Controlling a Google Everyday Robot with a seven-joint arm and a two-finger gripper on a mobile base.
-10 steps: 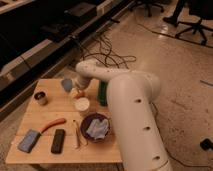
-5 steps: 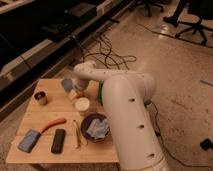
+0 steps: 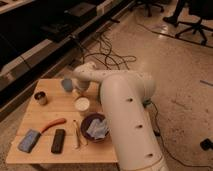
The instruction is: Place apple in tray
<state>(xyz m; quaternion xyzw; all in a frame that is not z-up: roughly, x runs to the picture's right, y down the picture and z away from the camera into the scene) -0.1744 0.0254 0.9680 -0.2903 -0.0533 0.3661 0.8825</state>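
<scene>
Gripper [image 3: 80,89] sits low at the table's [image 3: 56,109] far edge, 12 o'clock of the white cup [image 3: 81,104], grip state can't tell; apple not visible, probably hidden right under it, and the green tray mostly hidden behind the arm.

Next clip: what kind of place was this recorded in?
Probably a robotics lab or office workspace: black cables trail across the speckled hard floor, wheeled office chairs stand behind, and a small wooden table serves as worktop. The tool of the white robot arm is over the table's far side.
</scene>
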